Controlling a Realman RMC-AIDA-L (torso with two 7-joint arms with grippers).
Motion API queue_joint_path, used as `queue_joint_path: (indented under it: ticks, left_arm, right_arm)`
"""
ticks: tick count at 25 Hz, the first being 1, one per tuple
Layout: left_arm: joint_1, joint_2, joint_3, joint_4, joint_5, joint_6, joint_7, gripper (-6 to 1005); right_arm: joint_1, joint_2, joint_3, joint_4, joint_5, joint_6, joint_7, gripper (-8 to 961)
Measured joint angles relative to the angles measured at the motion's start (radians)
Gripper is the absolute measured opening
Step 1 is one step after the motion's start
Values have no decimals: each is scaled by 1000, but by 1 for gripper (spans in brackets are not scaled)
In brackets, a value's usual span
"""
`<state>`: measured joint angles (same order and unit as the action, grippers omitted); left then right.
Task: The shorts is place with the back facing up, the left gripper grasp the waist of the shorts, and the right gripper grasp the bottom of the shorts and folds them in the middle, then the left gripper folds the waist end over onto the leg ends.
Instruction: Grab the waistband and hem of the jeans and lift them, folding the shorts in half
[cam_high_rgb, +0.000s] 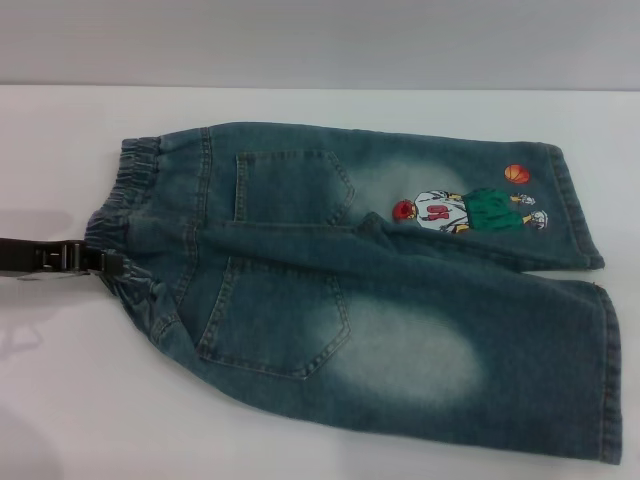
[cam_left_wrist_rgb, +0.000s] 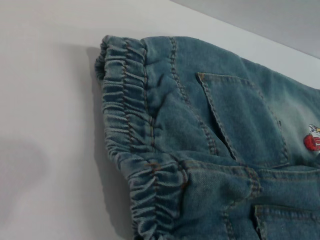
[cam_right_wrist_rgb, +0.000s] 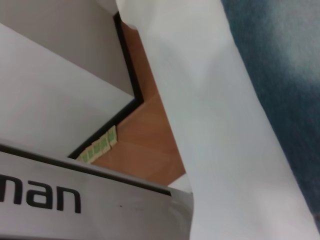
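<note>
The shorts (cam_high_rgb: 380, 290) lie flat on the white table, back up, with two patch pockets showing. The cartoon print (cam_high_rgb: 470, 210) is on the far leg. The puckered waist (cam_high_rgb: 125, 200) is at the left and the leg ends (cam_high_rgb: 610, 370) are at the right. My left gripper (cam_high_rgb: 105, 262) reaches in low from the left edge, and its black tip meets the waist near the middle. In the left wrist view the waist (cam_left_wrist_rgb: 125, 115) runs down left of the middle, with pockets to its right. The right gripper is out of view. The right wrist view catches only a strip of denim (cam_right_wrist_rgb: 280, 60).
White table (cam_high_rgb: 300, 105) surrounds the shorts on the far, left and near sides. The right wrist view shows the white table cover's edge (cam_right_wrist_rgb: 215, 125), brown floor (cam_right_wrist_rgb: 145, 135) beneath, and a grey lettered panel (cam_right_wrist_rgb: 75, 200) of the robot.
</note>
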<state>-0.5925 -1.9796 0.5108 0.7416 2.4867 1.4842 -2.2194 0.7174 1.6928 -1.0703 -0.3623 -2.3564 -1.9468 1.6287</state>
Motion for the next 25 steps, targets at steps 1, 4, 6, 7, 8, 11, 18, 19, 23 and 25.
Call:
queue_joint_path:
  ticks: [1, 4, 6, 7, 8, 11, 18, 19, 23, 25]
  left_arm:
    - [0, 0, 0, 0, 0, -2, 0, 68]
    - [1, -1, 0, -1, 0, -5, -1, 69]
    - [1, -1, 0, -3, -1, -9, -2, 70]
    - [1, -1, 0, -4, -1, -11, -2, 70]
    - [0, -1, 0, -6, -1, -12, -2, 71]
    - [-4, -1, 0, -12, -1, -14, -3, 72]
    - [-9, -1, 0, -13, -2, -17, -2, 75]
    - [-9, -1, 0, -13, -2, -18, -2, 75]
    - [-12, -1, 0, -13, -2, -21, -2, 77]
    - [-13, -2, 0, -13, -2, -22, -3, 77]
  right_arm:
    - [3, -1, 7, -3, -14, 0, 4, 591]
    - [4, -3, 42, -20, -59, -1, 10, 591]
    - [4, -4, 70, -32, -88, -2, 13, 591]
    - [3, -4, 88, -40, -107, -2, 15, 591]
    - [3, -4, 101, -46, -123, -2, 18, 590]
    - [2, -4, 119, -55, -152, 4, 27, 590]
    - [-5, 6, 113, -75, -177, 49, 51, 590]
    - [-6, 7, 113, -75, -177, 60, 54, 591]
    - [-7, 19, 108, -75, -197, 103, 65, 591]
    - [-7, 29, 108, -78, -205, 113, 68, 591]
